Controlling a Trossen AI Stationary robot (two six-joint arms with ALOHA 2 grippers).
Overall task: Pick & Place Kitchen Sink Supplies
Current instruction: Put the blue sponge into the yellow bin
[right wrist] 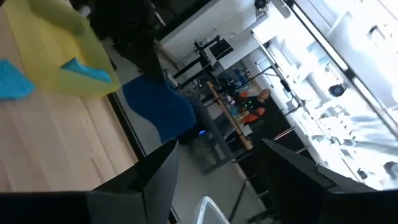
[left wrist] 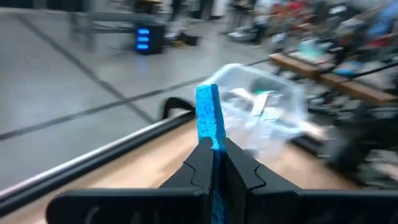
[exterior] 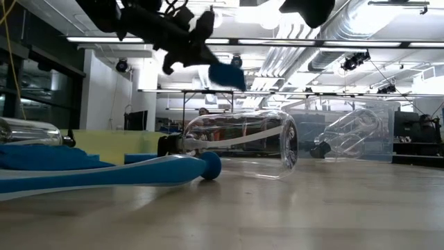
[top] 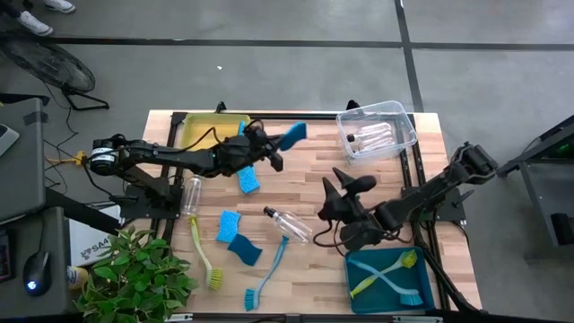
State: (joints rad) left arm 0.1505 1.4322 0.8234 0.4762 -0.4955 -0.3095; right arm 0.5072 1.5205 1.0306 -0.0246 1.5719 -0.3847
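Blue sponge [top: 293, 136] sits pinched edge-on in the left pincer [top: 272, 147], whose fingers are clamped tight on its lower half while the rest sticks up free. The pincer hangs above the wooden surface [top: 305, 170], between the yellow bin [top: 199, 126] and the clear bin [top: 378, 131], which already holds two small bottles.

The right pincer [top: 345, 186] hovers near the middle of the surface with its fingers parted and nothing between them, close to a clear bottle [top: 289, 223] lying on its side.

More supplies lie below on the surface: another sponge [top: 248, 180], two more sponges [top: 235, 237], a second bottle [top: 190, 195], a yellow-green brush [top: 203, 253] and a blue brush [top: 267, 273]. The teal bin [top: 391, 276] holds two brushes.

The risk, as I judge it: the hold is thin and the sponge soft, so a quick swing could let it slip or flop, and a release off-centre could leave it on a bin's rim. The two arms also stand near each other and could collide.
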